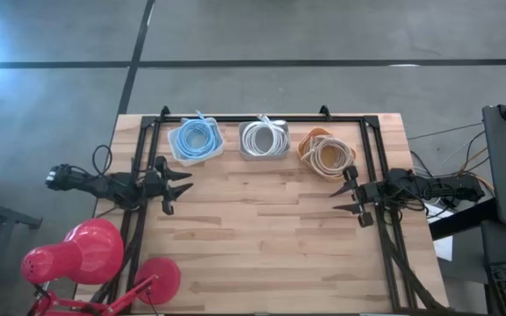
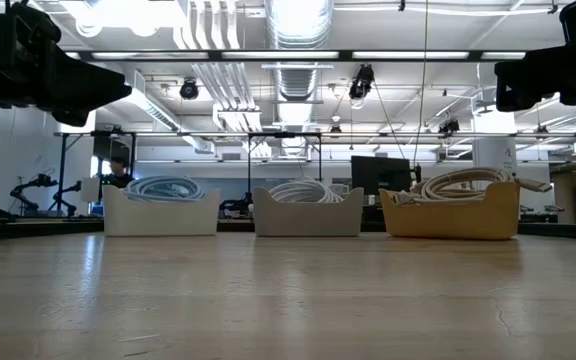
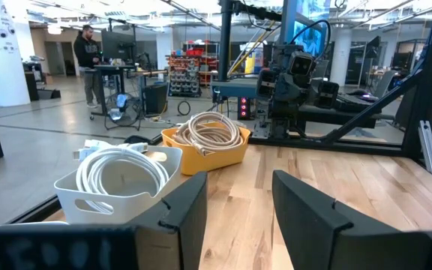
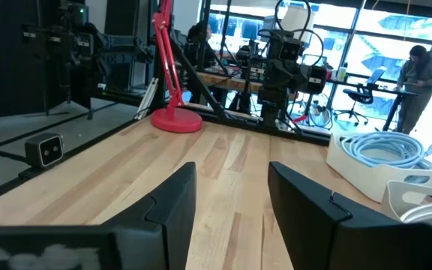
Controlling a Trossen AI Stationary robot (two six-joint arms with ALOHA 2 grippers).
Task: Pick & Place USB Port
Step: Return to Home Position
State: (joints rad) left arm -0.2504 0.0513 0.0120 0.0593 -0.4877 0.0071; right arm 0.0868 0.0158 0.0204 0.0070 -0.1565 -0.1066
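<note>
- The brown cables point(image 1: 328, 156) lie coiled in the yellow bin point(image 2: 448, 220), the rightmost of 3 bins in a row along the table's point(image 1: 262, 254) far edge. A few loops rise above its rim.
- The right gripper point(image 1: 339, 201) is released and holds nothing. Its 2 fingers are spread and point inward across the planks, and it sits at the table's right side, just in front of the yellow bin.
- The left gripper point(image 1: 181, 191) is also released and empty. It mirrors the other at the left side, near the white bin of blue cable point(image 2: 163, 215) and well apart from the yellow bin.
- The right arm is clearly the nearer to the coil, which lies toward the far edge from its fingers. Being roughly round, the coil offers no long axis to line up with.
- No loose cable shows on the planks, so the sorting looks done. My judgement is that only retreating to rest is left, and that calls for no grasp.
</note>
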